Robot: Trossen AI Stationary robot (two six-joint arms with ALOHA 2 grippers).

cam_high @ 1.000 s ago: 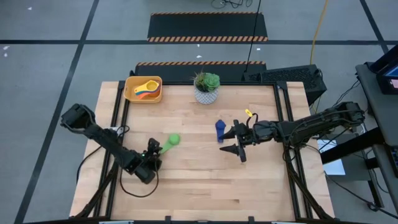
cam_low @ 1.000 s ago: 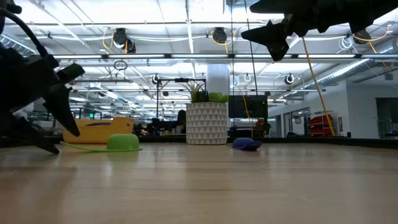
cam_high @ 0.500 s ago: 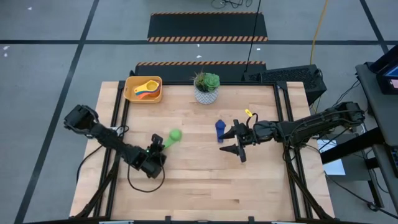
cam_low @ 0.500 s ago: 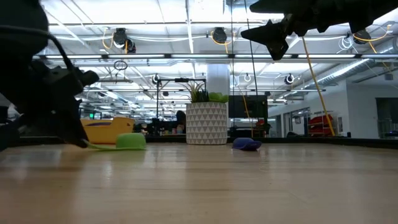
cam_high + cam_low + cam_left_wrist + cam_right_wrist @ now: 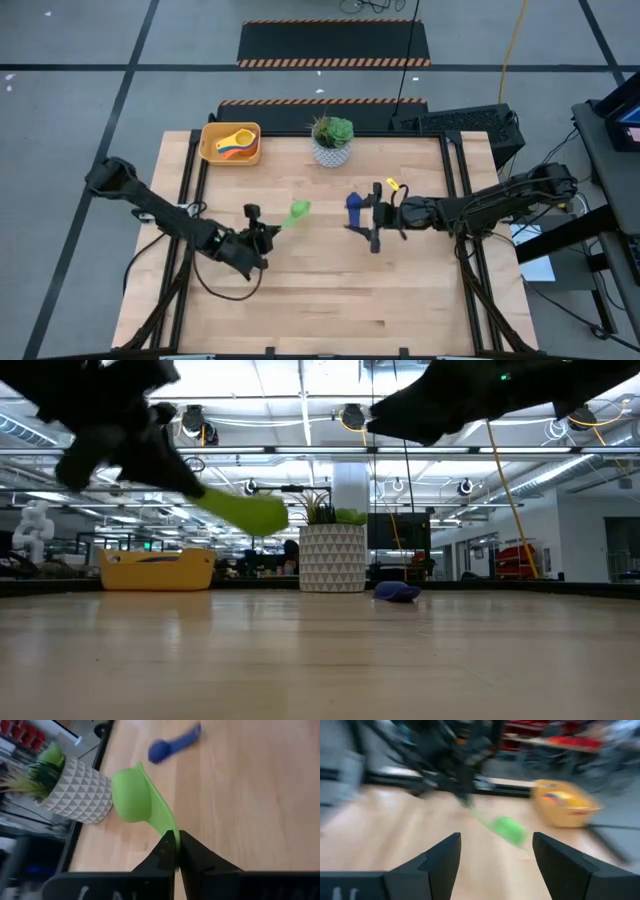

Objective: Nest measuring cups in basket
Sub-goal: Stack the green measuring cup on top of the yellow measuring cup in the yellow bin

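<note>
My left gripper (image 5: 270, 233) is shut on the green measuring cup (image 5: 299, 210), which is in the air over the table's left middle (image 5: 250, 513). A dark blue cup (image 5: 354, 205) lies on the wood near the centre (image 5: 398, 592). My right gripper (image 5: 372, 218) hovers open just right of it, above the table, touching nothing. The yellow-orange basket (image 5: 205, 145) stands at the far left with yellow, red and light blue cups inside. My left gripper pinches the free end of the green cup's handle (image 5: 169, 827) between its two fingertips (image 5: 162, 851). The fingers come slanting down from the table's near left, in line with the handle. The cup is lifted clear, and its bowl (image 5: 131, 795) sticks out past the fingers, tilted.
A white patterned pot with a green plant (image 5: 332, 140) stands at the far middle, right of the basket. Bare wood lies between the lifted cup and the basket and across the near half of the table.
My left gripper has shut on the green cup's handle, then risen and swung toward the table's right and far side. The cup has left the table and now hangs clear and tilted. My right gripper has rolled about its own axis beside the blue cup, staying open.
</note>
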